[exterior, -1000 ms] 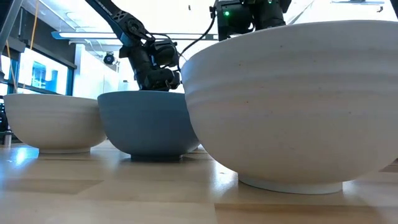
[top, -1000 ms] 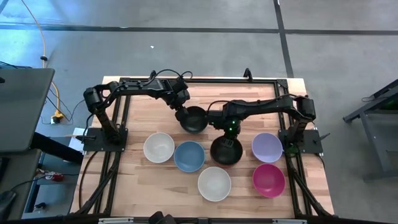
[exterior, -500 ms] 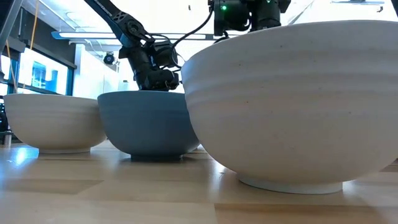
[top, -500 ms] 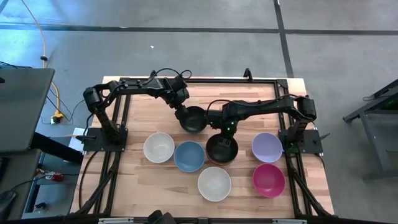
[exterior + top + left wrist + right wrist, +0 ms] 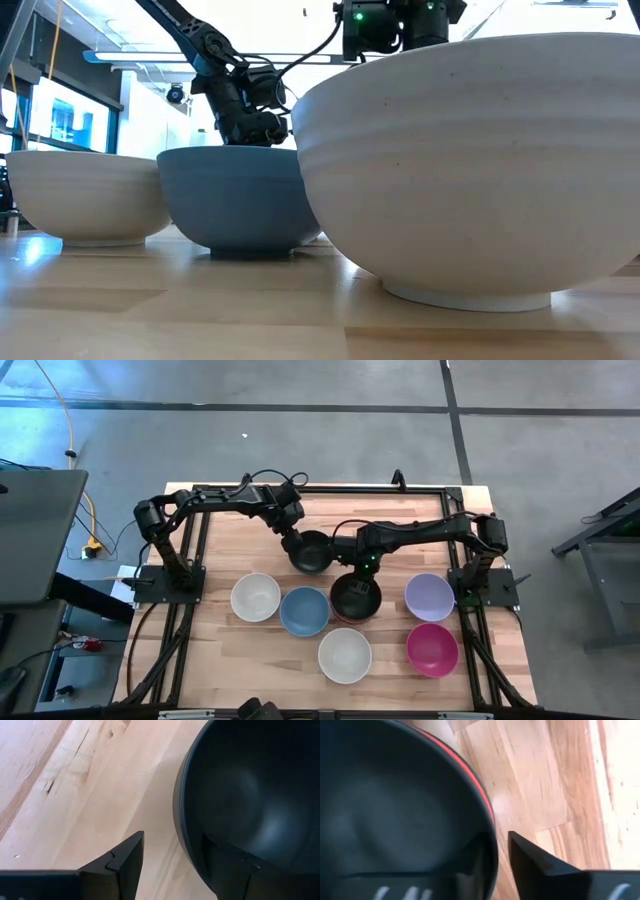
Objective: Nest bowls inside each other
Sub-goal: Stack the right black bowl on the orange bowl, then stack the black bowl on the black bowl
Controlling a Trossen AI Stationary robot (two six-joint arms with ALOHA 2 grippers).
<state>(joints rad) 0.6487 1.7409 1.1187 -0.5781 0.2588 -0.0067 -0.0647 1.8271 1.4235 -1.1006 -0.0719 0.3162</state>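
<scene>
At the middle of the worktop (image 5: 240, 650), the right gripper (image 5: 362, 568) is letting go of the rim of a black bowl (image 5: 355, 598), one finger inside and one outside, after setting it down; a thin red rim (image 5: 481, 792) showing just outside the black rim suggests it already sits inside a red bowl. Toward the far side, the left gripper (image 5: 292, 538) straddles the rim of a second black bowl (image 5: 313, 551), its fingers spread on either side and not yet clenched, probably preparing to lift it next. In plain sight are two black bowls, two white ones (image 5: 255, 597) (image 5: 345, 655), one light blue (image 5: 304, 610), one lavender (image 5: 430, 596) and one open magenta bowl (image 5: 432, 647), plus the red one nested under black.
</scene>
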